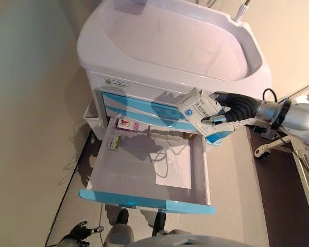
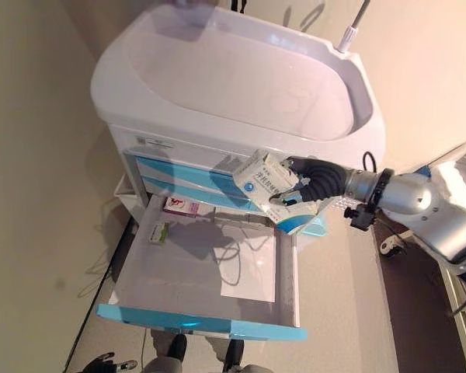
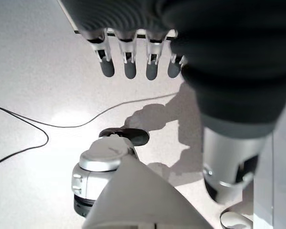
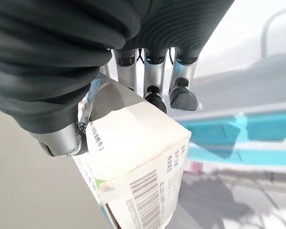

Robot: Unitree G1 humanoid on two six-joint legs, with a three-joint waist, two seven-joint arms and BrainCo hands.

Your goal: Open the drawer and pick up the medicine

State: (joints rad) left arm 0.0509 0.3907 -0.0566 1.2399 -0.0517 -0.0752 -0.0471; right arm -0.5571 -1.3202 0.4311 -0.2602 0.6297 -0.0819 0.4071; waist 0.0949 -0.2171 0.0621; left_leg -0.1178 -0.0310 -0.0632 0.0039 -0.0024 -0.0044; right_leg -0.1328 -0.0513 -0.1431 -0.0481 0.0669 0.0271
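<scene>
A white medicine box (image 1: 202, 114) with blue print is held in my right hand (image 1: 236, 109), fingers and thumb curled round it, above the back right corner of the open drawer (image 1: 144, 200). The box also shows in the right eye view (image 2: 270, 185) and close up in the right wrist view (image 4: 133, 167). The drawer is pulled far out of the white cart (image 1: 170, 46); its blue front faces me. My left hand (image 1: 78, 232) hangs low at the lower left, fingers (image 3: 128, 64) relaxed and holding nothing.
In the drawer lie a pink box (image 1: 127, 124) at the back, a small green box (image 1: 113, 142) at the left and a white sheet (image 1: 172, 167). The cart's top is a wide white tray. A wall stands at the left, a white frame (image 1: 298, 149) at the right.
</scene>
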